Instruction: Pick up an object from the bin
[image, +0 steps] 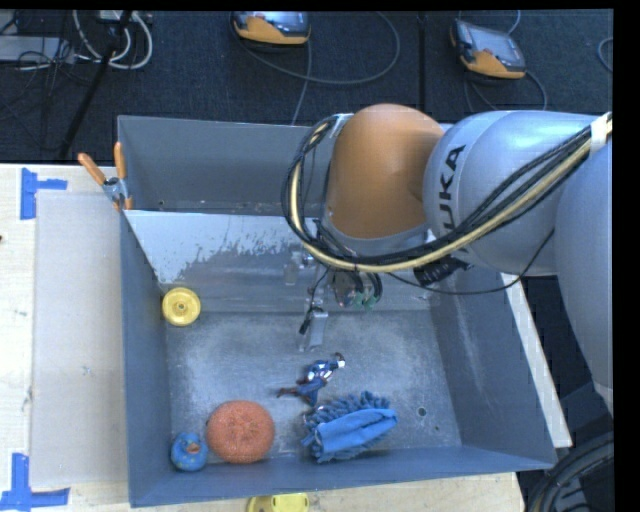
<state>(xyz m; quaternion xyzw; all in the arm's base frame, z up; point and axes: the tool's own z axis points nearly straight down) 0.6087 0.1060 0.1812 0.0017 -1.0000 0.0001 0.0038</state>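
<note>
Orange wrist cover (385, 170) looms over the gripper (313, 325), whose open-or-closed state cannot be told, while just frontward 1 small blue-and-silver toy (320, 378) lies just beside a blue cloth (348, 425) that a descent might snag instead.

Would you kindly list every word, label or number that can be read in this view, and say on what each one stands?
"KUKA": black letters running up the arm's grey housing, beside the orange cover.
Nothing else can be read; the loose things in the bin show no legible marking.
</note>
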